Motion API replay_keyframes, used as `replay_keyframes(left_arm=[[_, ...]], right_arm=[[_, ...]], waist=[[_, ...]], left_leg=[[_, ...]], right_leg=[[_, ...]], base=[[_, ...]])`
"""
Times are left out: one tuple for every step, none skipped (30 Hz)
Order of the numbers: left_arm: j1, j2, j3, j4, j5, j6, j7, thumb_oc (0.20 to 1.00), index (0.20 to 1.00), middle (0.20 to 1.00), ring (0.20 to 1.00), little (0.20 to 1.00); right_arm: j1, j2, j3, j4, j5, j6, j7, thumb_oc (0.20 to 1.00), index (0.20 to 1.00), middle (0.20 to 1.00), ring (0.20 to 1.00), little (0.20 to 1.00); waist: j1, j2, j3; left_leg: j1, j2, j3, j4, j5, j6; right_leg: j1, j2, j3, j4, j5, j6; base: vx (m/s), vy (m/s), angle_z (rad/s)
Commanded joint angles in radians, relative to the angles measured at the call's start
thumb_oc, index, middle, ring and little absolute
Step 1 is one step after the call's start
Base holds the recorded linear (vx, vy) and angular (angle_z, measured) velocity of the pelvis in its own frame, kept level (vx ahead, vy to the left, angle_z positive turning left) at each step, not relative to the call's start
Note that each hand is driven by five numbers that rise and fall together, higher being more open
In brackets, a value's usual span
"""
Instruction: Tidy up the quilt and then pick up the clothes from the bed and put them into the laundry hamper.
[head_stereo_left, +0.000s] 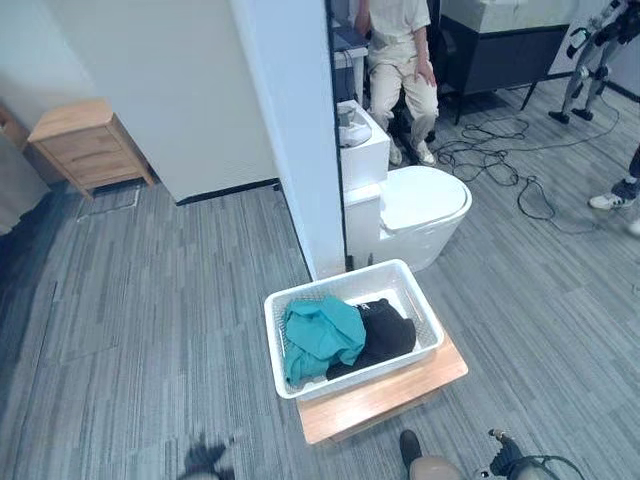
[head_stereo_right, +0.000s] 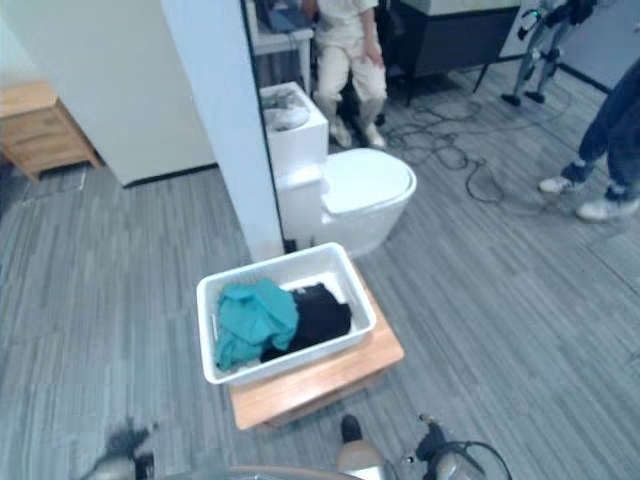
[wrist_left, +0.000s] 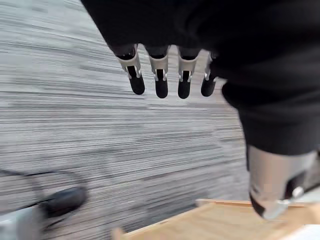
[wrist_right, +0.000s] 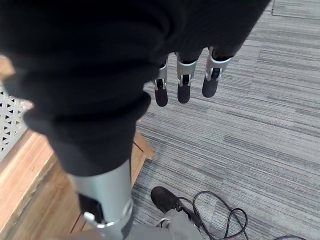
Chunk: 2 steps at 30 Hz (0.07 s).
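I'm looking down from the head camera and the white laundry hamper (head_stereo_left: 352, 325) is sitting in the lower middle of the frame, on a low wooden platform (head_stereo_left: 385, 395) on the grey carpet. A teal garment (head_stereo_left: 320, 338) is lying bunched in the hamper's left half and a black garment (head_stereo_left: 385, 332) is lying right beside it, touching it, in the right half. Both pieces of clothing are inside the hamper.

In its wrist view, my left hand (wrist_left: 170, 55) is hanging over the carpet with its fingers (wrist_left: 161, 80) hanging straight and relaxed, holding nothing; a corner of the platform is showing past the thumb. The right hand (wrist_right: 185, 60) is in the same state, fingers (wrist_right: 183, 85) loose and empty above the carpet, with the platform edge beside it.

Just above the hamper, a white toilet (head_stereo_left: 405, 205) is standing against the end of a white partition wall (head_stereo_left: 300, 130). A wooden nightstand (head_stereo_left: 85, 145) is sitting in the upper left, and a person in light clothes (head_stereo_left: 400, 60) is sitting at the top centre.
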Motion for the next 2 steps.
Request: replay_keyframes(left_arm=[[-0.068,-0.022,0.003,0.139,0.111,0.023,-0.023,1.0,1.0,1.0,1.0,1.0],[-0.055,-0.033,0.001,0.164,0.129,0.03,-0.023,1.0,1.0,1.0,1.0,1.0]], right_arm=[[-0.074,0.006,-0.007,0.075,0.048,-0.006,0.0,1.0,1.0,1.0,1.0,1.0],[-0.077,0.013,-0.003,0.079,0.052,-0.007,0.0,1.0,1.0,1.0,1.0,1.0]], waist=[[0.009,-0.002,0.005],[0.014,-0.003,0.006]], left_leg=[[0.015,0.043,-0.031,0.001,-0.006,-0.038],[0.015,0.043,-0.033,0.001,-0.007,-0.037]], right_leg=[[0.023,-0.062,0.019,0.013,-0.129,0.087],[0.023,-0.062,0.018,0.012,-0.129,0.087]], base=[[0.0,0.0,0.0],[0.0,0.0,0.0]])
